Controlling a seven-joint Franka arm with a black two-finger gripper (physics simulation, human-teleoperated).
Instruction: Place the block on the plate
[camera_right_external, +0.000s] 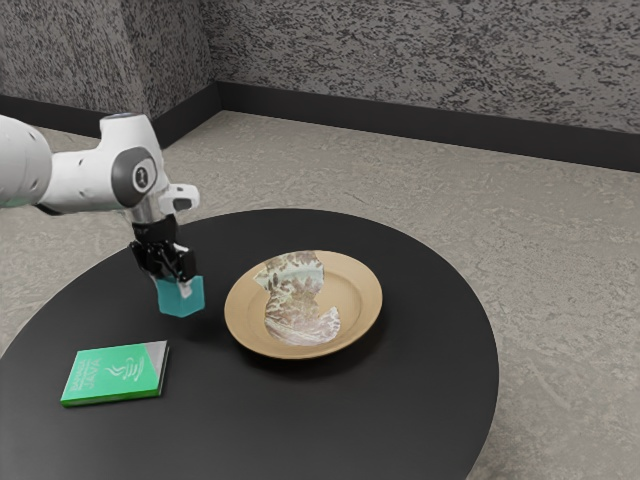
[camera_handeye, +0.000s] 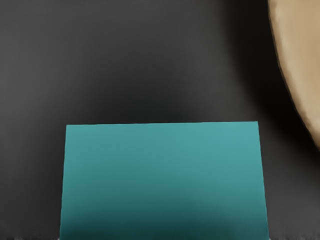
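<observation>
From where I stand, the claw (camera_right_external: 177, 284) is in the left part of the exterior view, near the middle of its height, and it points down. It is closed upon the block (camera_right_external: 193, 303), with one finger against the near face of it. The block is of a plain teal colour, like a small box, with flat faces and straight edges. No picture or letter is on the faces that I can see. In the wrist view its colour goes from a lighter teal to a very dark one in the part nearest to the claw. The block is directly below the body of the claw, its upper part between the fingertips and its lower part coming out under them. Whether its bottom touches the table (camera_right_external: 330, 420), I cannot tell.

The plate (camera_right_external: 368, 300) is just beside the block, toward the exterior view's right, and the two are apart. It is round and tan, with a raised rim and a pale patterned patch in its middle. The book (camera_right_external: 115, 373), green with the word JAVA and a cup drawn on it, lies at the lower left of the frame, near the block. The white arm (camera_right_external: 90, 180) enters from the left edge. The table is round and black.
</observation>
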